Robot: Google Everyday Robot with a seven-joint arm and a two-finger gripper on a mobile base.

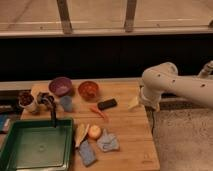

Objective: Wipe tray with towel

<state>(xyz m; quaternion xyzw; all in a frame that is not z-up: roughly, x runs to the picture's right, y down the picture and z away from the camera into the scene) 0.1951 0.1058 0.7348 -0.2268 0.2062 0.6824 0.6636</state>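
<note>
Towel at the tray's three o'clock looks limp, light — I'd pinch a raised fold. Gripper at its one o'clock; its state I cannot tell.

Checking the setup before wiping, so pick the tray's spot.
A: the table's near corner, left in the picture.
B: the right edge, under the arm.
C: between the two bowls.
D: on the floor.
A: the green tray fills the table's near corner at picture left, a towel lies to its right, and the end effector is off at the right edge.
</note>
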